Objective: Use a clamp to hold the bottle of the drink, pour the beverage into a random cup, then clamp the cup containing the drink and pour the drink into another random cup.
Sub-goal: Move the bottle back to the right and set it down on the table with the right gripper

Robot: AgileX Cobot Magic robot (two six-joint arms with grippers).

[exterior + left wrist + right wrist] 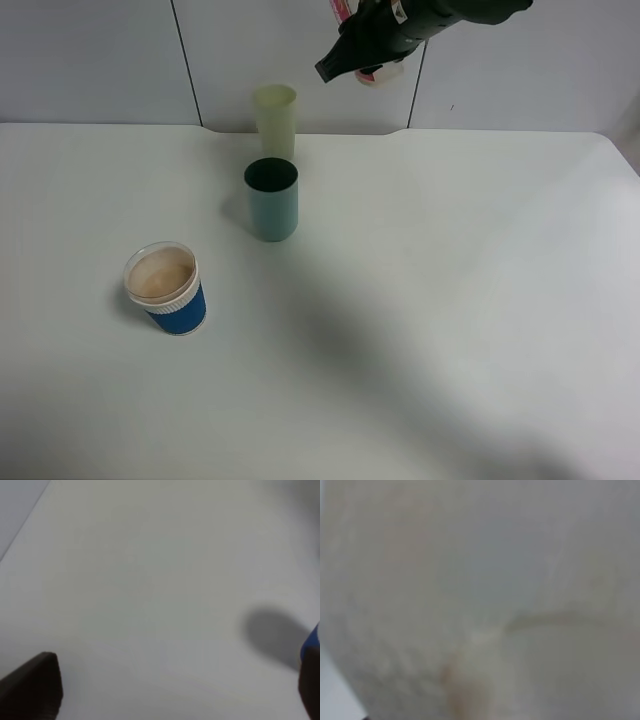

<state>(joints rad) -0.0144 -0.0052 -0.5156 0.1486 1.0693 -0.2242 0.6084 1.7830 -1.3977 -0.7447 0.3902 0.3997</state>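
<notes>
**A:** Fig. note: why is the bottle [381, 72] so high?

**B:** My R end effector [375, 45] is clamped on it and holds it at the back, clear of the cups. Pour prob. done, since the blue cup [168, 292] looks tan inside.

**A:** And L?

**B:** L end effector [175, 680] is spread wide and empty, low over the tabletop [450, 300]. The blue cup sits just beside one finger [35, 687], not between them. The teal cup [272, 205] stands upright, apart.
</notes>
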